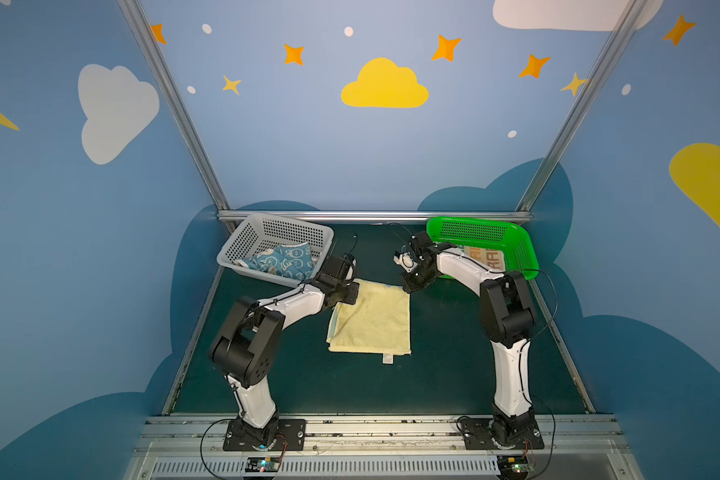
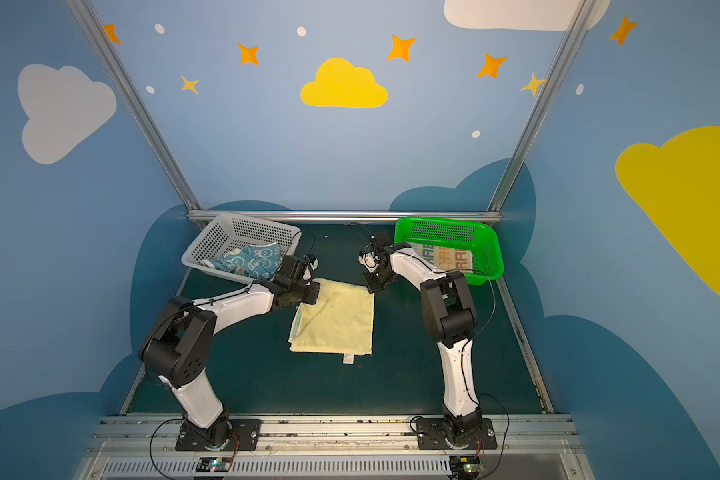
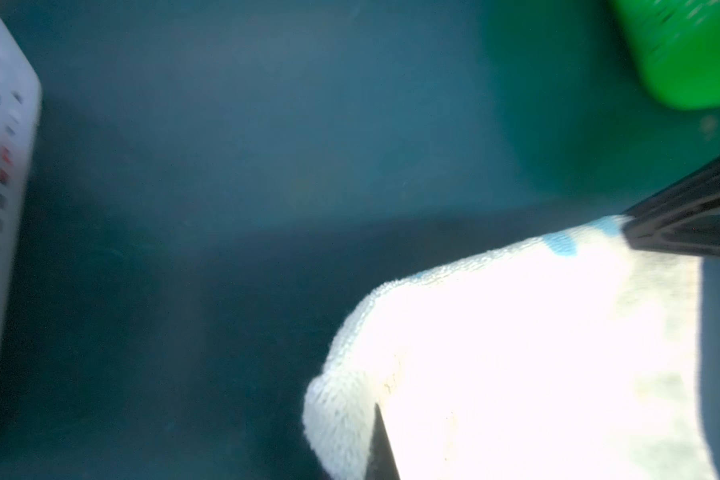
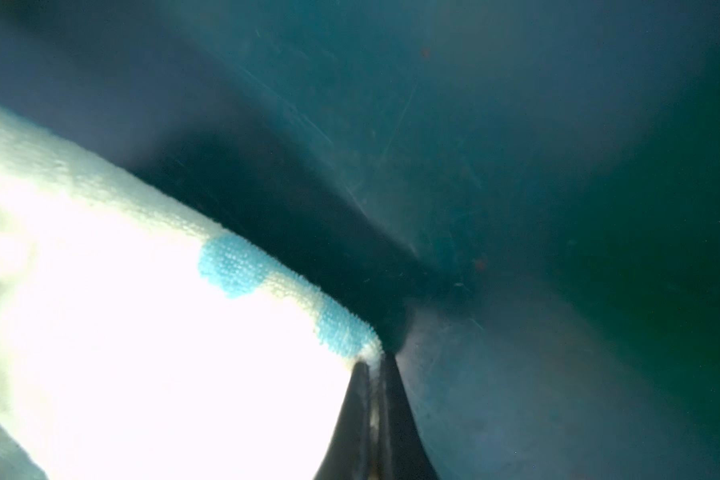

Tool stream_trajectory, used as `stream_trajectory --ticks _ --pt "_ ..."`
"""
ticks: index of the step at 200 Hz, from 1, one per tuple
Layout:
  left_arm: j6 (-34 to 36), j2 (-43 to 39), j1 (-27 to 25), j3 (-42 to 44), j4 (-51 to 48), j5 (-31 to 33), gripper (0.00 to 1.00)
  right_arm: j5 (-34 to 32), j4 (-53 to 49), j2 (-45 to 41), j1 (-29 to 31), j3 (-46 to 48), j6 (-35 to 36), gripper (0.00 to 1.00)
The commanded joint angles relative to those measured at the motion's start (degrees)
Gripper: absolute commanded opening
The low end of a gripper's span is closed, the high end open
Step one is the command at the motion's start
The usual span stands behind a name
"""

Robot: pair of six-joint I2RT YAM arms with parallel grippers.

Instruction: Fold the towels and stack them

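Near edge: The yellow towel [image 1: 371, 320] lies mid-mat between your two arms. Its near edge is flat on the mat [image 1: 454, 353], with a small white tag [image 1: 387, 358] poking toward you.
Towel body: Layers show along its left side, so I judge it already doubled once. Those left edges do not line up neatly.
Left gripper: Your left gripper [image 1: 344, 297] sits at the towel's far-left corner with its jaws together. The wrist view shows cloth draped at its finger, so it looks pinched on that corner.
Right gripper: Your right gripper [image 4: 373, 365] is at the far-right corner, clamped on the very tip of the cloth.
Step in hand: Probably carrying the far edge toward you for the next fold.
Risk, grip: The right pinch holds only a sliver of cloth. A quick pull could slip it free and drop that side crooked.
Risk, layers: If either pinch has caught just the top layer, lifting peels the fold open.
Risk, pace: If your arms move unevenly, the edge skews.
Far left: The blue towel [image 1: 283, 262] lies crumpled in the grey basket [image 1: 242, 239], just behind your left gripper. A careless lift could nudge the basket.
Far right: The striped towel [image 1: 485, 255] lies flat in the green basket [image 1: 524, 249]. Your right arm passes close by its rim, so a wide swing could knock it.
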State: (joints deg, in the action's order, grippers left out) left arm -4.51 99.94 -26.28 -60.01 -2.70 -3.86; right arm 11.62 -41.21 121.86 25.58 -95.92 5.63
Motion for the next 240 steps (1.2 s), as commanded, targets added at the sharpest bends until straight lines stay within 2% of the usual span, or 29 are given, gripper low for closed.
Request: stream_trajectory --ticks 1,57,111,160,201,240 --pt "0.4 -3.7 0.2 3.0 5.9 -1.0 0.04 -0.1 2.2 -3.2 -0.4 1.6 1.1 0.0" --pt "0.7 -8.7 0.1 10.6 10.4 -1.4 0.04 6.4 8.0 -10.3 0.4 11.1 3.2 0.0" --pt "-0.2 -16.8 0.2 18.7 14.3 -2.4 0.04 8.7 10.0 -18.0 2.2 20.2 3.2 0.0" --pt "-1.7 -22.6 0.1 23.5 15.3 -4.5 0.04 8.3 11.0 -23.3 5.3 24.8 2.2 0.0" --pt "-3.6 -21.0 0.1 21.6 15.4 -4.8 0.04 4.5 11.4 -23.2 3.9 21.9 1.5 0.0" --pt "-4.9 -13.8 0.1 14.7 12.1 -6.5 0.04 1.3 10.3 -21.4 0.8 18.7 2.0 0.0"
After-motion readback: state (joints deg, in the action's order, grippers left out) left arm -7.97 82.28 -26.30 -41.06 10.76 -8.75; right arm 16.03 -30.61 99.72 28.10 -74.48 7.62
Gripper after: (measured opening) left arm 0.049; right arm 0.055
